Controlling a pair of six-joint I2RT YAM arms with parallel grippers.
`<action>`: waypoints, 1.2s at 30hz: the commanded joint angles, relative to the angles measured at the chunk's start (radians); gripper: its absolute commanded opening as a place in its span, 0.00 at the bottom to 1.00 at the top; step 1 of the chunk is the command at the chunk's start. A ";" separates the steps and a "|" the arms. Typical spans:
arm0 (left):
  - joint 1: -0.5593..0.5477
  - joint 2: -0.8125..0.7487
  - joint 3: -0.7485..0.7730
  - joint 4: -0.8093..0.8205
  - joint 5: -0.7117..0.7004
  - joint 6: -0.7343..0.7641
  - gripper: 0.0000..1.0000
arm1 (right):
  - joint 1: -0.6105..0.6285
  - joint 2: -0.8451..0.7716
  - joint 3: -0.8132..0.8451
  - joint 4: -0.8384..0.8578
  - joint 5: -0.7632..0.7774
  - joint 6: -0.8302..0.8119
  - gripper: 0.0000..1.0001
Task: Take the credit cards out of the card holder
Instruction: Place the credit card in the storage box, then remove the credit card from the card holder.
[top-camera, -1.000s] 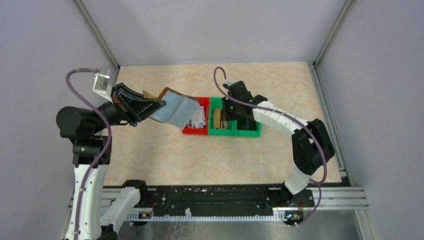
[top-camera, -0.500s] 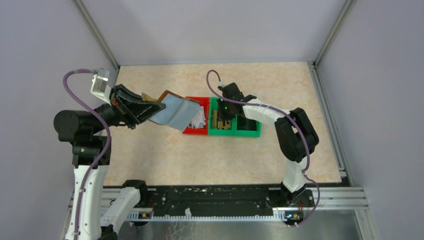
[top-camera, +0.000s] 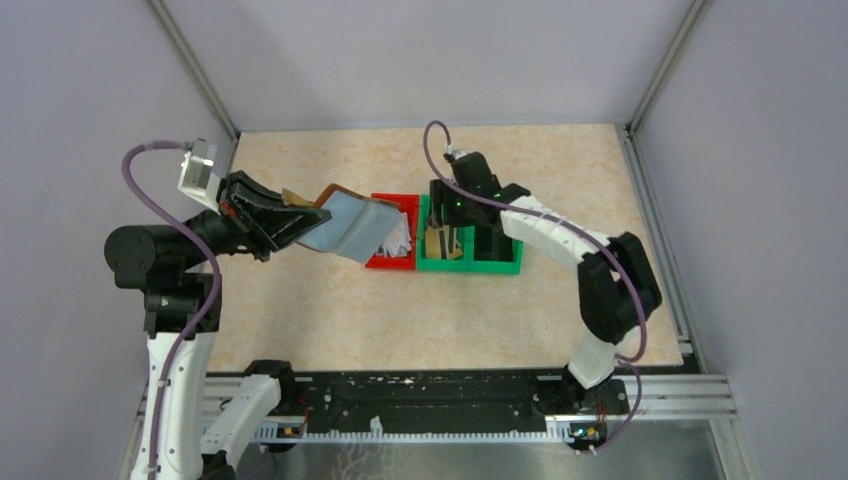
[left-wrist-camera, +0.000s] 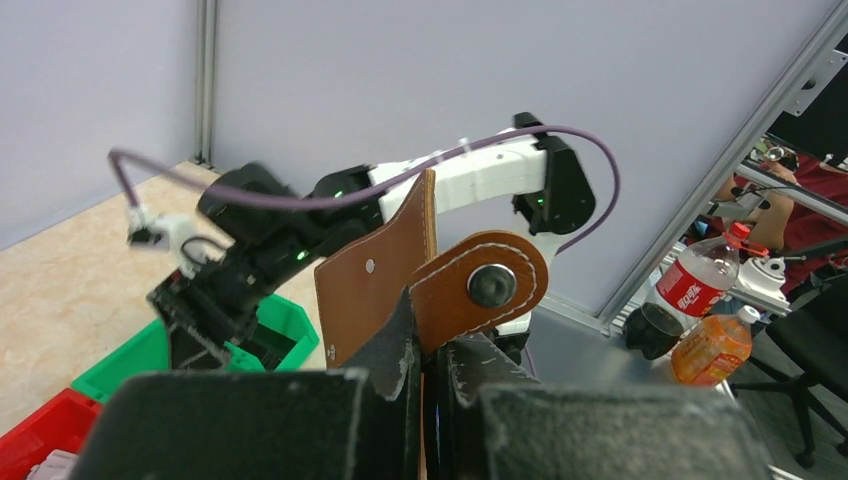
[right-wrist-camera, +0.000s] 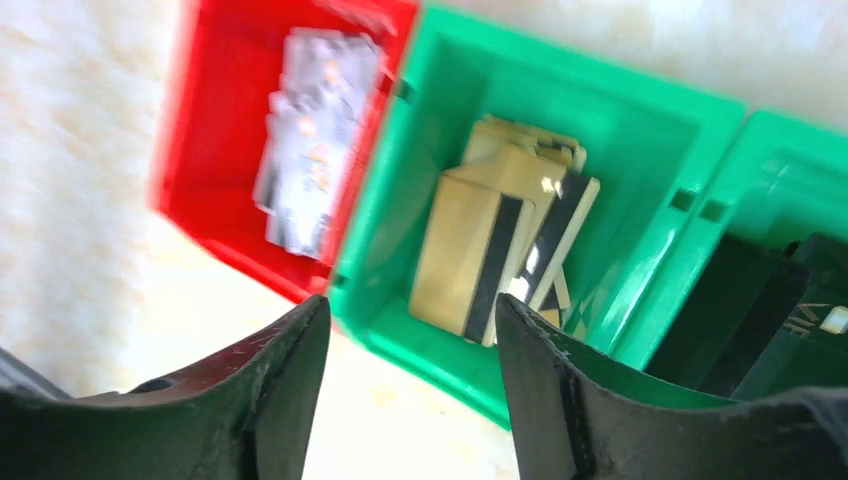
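The left gripper (left-wrist-camera: 425, 352) is clamped shut on the card holder (left-wrist-camera: 385, 270), its dark fingers (left-wrist-camera: 390, 345) pinching the lower edge just beneath the rounded snap tab (left-wrist-camera: 480, 285). The left wrist view shows only the brown outer face, standing upright. From the top, the left arm rises from its base at the near edge, bends over the left side of the table, and the left gripper (top-camera: 312, 214) holds the card holder (top-camera: 352, 226) in the air, unfolded. Its pale grey-blue inside faces up and its free end hangs above the red bin (top-camera: 385, 263).

The right gripper (right-wrist-camera: 410, 310) has its jaws apart with nothing between them, hovering above the far part of the green bin (right-wrist-camera: 600, 110). In that bin lie the credit cards (right-wrist-camera: 480, 255), gold with a dark stripe, stacked loosely. Dark cards (right-wrist-camera: 760, 320) lie in a second green bin (right-wrist-camera: 790, 160) to the right. Whitish paper scraps (right-wrist-camera: 310, 140), blurred, fill the red bin (right-wrist-camera: 200, 170) to the left.

From the top, the right arm reaches from its base in a wide bend across the table. The right gripper (top-camera: 446, 228) points down over the green bin (top-camera: 432, 264), leaving most of the credit cards (top-camera: 437, 243) in view.
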 joint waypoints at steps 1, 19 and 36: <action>0.004 -0.002 0.011 0.078 -0.001 -0.027 0.00 | -0.001 -0.260 0.039 0.099 -0.003 0.011 0.64; 0.004 0.012 -0.014 0.177 0.023 -0.161 0.00 | 0.089 -0.776 -0.530 0.995 -0.391 0.131 0.98; 0.004 0.012 -0.025 0.208 0.052 -0.194 0.00 | 0.190 -0.663 -0.463 1.111 -0.437 0.125 0.81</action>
